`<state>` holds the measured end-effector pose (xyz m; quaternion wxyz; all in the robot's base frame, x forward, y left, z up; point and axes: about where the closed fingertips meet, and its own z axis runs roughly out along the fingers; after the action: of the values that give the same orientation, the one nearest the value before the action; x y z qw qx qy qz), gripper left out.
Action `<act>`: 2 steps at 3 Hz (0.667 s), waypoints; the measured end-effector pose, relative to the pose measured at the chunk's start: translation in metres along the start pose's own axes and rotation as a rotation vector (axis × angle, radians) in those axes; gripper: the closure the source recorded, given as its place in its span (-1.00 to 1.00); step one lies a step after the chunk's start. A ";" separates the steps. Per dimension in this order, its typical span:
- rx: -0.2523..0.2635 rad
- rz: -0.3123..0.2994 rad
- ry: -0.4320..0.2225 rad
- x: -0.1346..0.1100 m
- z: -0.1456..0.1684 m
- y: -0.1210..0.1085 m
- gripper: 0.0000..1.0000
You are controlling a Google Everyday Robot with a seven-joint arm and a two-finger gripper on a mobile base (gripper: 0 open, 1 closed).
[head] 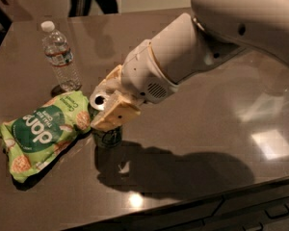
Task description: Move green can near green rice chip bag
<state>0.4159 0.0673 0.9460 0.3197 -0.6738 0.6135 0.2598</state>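
Observation:
The green can [107, 135] is a small dark green can with a silver top, upright, its base at the tabletop right beside the green rice chip bag. My gripper [106, 107] is shut on the can's upper part, its tan fingers [116, 113] on either side of it, and the white arm reaches in from the upper right. The green rice chip bag [41, 134] lies flat at the left, light green with a dark round logo and orange chip pictures. Its right edge is next to the can, about touching it.
A clear plastic water bottle [60, 57] stands upright behind the bag at the upper left. The dark glossy table [212, 129] ends in a front edge along the bottom, with drawer fronts below it at the lower right.

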 end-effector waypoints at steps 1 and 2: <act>-0.024 -0.010 0.009 0.001 0.013 0.005 1.00; -0.039 -0.024 0.012 -0.002 0.024 0.012 0.68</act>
<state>0.4044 0.0859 0.9300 0.3058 -0.6887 0.6022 0.2638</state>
